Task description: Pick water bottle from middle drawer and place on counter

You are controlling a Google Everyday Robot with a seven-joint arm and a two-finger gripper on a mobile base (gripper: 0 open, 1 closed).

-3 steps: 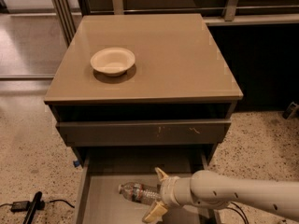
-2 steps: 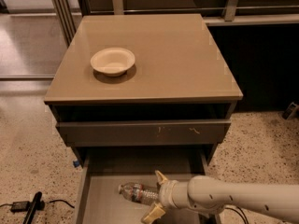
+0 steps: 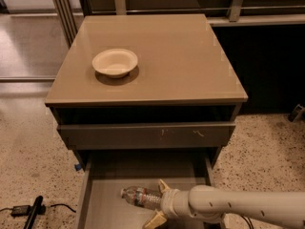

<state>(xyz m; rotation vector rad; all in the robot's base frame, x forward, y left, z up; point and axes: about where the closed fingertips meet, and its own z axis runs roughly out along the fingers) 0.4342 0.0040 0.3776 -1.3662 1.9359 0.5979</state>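
Observation:
The water bottle (image 3: 137,197) lies on its side on the bare bottom of the pulled-out middle drawer (image 3: 102,204), cap end to the left. My gripper (image 3: 158,202) reaches in from the right on a white arm. It is open, with one tan finger (image 3: 163,185) behind the bottle's right end and the other in front of it. The fingers straddle the bottle's end but do not press on it. The counter (image 3: 181,61) is the tan top of the cabinet above.
A cream bowl (image 3: 115,62) sits on the counter's left half. The closed upper drawer front (image 3: 147,135) overhangs the back of the open drawer. A black cable and plug (image 3: 28,210) lie on the speckled floor at the left.
My arm has moved down, with the open fingers still around the bottle's right end. The bottle has not moved.

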